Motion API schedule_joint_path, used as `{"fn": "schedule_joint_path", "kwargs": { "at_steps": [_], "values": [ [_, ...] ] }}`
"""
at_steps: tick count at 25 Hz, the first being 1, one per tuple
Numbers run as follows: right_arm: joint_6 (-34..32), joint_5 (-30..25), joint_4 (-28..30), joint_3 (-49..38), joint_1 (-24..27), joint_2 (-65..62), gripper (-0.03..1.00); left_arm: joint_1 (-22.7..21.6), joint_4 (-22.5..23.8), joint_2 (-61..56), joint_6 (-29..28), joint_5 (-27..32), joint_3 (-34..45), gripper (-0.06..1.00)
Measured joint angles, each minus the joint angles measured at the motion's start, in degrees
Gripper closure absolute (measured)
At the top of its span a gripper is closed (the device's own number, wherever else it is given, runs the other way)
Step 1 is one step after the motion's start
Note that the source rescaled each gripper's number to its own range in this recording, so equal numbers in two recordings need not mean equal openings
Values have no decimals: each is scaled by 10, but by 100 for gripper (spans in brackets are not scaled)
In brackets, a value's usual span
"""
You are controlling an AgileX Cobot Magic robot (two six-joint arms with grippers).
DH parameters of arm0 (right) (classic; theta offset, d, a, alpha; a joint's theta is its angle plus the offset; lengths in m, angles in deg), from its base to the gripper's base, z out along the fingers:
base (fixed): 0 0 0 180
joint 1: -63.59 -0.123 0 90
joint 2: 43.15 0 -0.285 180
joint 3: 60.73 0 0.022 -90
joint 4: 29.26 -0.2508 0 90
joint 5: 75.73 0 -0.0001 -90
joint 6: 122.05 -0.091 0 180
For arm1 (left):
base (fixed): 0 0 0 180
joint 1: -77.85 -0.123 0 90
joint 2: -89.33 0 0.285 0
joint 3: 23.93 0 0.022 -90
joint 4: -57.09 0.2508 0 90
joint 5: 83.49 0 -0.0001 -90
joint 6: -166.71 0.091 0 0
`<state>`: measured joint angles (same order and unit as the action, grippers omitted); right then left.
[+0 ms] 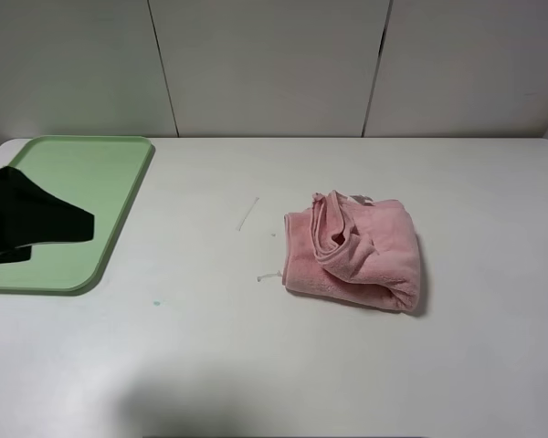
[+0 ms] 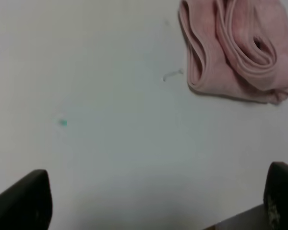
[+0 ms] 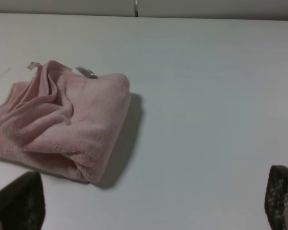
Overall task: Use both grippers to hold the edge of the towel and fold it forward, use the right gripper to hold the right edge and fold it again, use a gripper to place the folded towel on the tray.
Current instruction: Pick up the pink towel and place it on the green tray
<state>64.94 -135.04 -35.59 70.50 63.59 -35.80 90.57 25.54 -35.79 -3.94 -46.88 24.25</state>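
Note:
The towel [image 1: 352, 251] is a salmon-pink plush bundle, loosely folded with rumpled layers on top, lying on the white table right of centre. It also shows in the left wrist view [image 2: 240, 48] and the right wrist view [image 3: 62, 120], where its small white tag [image 3: 86, 72] sticks out at the far hem. The light green tray [image 1: 82, 173] sits at the far left. My left gripper [image 1: 73, 224] hovers over the tray, open and empty [image 2: 151, 201], well away from the towel. The right gripper [image 3: 149, 201] is open and empty, short of the towel; the exterior view does not show it.
A thin white scratch [image 1: 247, 214], a small white thread [image 1: 268, 277] and a teal speck [image 1: 156, 303] mark the tabletop between tray and towel. White wall panels close off the back of the table.

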Motion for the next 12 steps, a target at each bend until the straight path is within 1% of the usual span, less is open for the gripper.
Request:
{"fn": "schedule_joint_path", "kwargs": {
  "at_steps": [2, 8, 12],
  "values": [
    [0, 0, 0, 0, 0, 0, -3, 32, -9, 40, 1, -34, 0, 7],
    [0, 0, 0, 0, 0, 0, -3, 128, -60, 152, 4, -144, 0, 7],
    [0, 0, 0, 0, 0, 0, -3, 185, -78, 237, 26, -194, -20, 7]
  ]
}}
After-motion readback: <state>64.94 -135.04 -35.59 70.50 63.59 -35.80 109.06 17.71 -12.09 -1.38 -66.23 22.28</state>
